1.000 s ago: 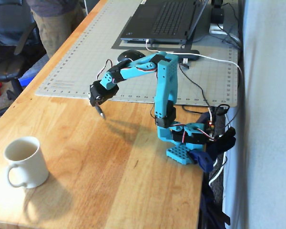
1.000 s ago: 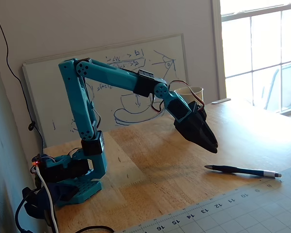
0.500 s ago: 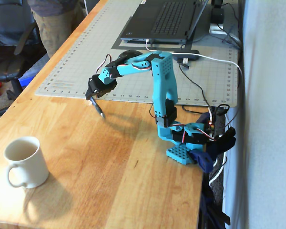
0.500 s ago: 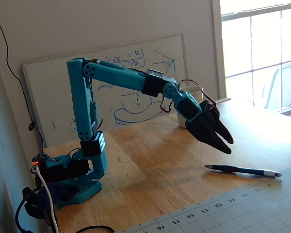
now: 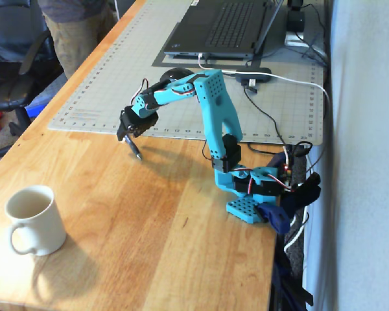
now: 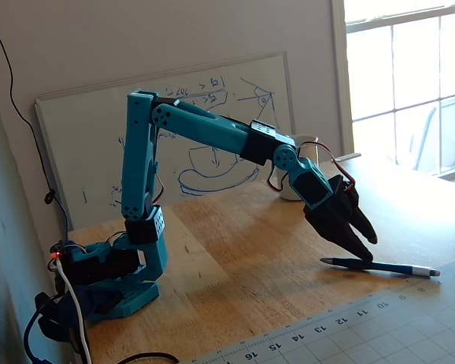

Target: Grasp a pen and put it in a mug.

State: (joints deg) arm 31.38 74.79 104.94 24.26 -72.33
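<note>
One step in hand: reach. Your gripper [image 6: 362, 244] hangs just above the pen [image 6: 379, 266] on the tabletop [image 6: 243, 258], jaws parted, empty. Next you lower and close; mug [image 5: 32, 220] stands well apart.

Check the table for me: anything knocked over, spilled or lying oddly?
Nothing stands out. The mug stands upright on the wood, far from the arm. The pen lies flat beside the mat's edge, with the open pincer just above its dark end.

Pincer [image 6: 366, 249] just above the pen [image 6: 379, 266]; mug [image 5: 31, 219] well apart.
</note>
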